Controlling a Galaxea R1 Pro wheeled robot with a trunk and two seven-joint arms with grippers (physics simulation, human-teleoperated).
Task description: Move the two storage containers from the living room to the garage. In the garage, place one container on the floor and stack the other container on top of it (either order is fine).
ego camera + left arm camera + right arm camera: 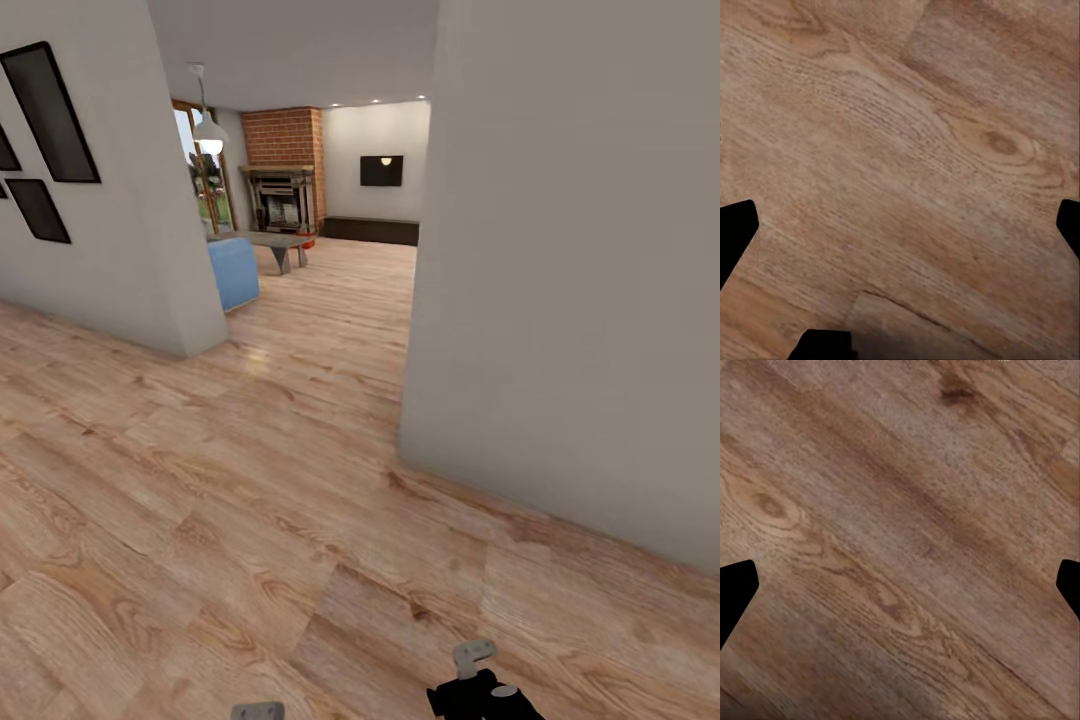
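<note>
Ahead, at twelve o'clock: brick fireplace (284, 180), grey coffee table (272, 245), blue sofa (233, 270). Both grippers spread wide, empty, over wood plank floor (220, 480).

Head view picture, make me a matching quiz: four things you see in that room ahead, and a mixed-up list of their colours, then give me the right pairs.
Things:
1. fireplace surround
2. seat
3. pendant lamp
4. wall frames

Colours:
A. black
B. red brick
C. white
D. light blue

Pairs: 1-B, 2-D, 3-C, 4-A
</note>
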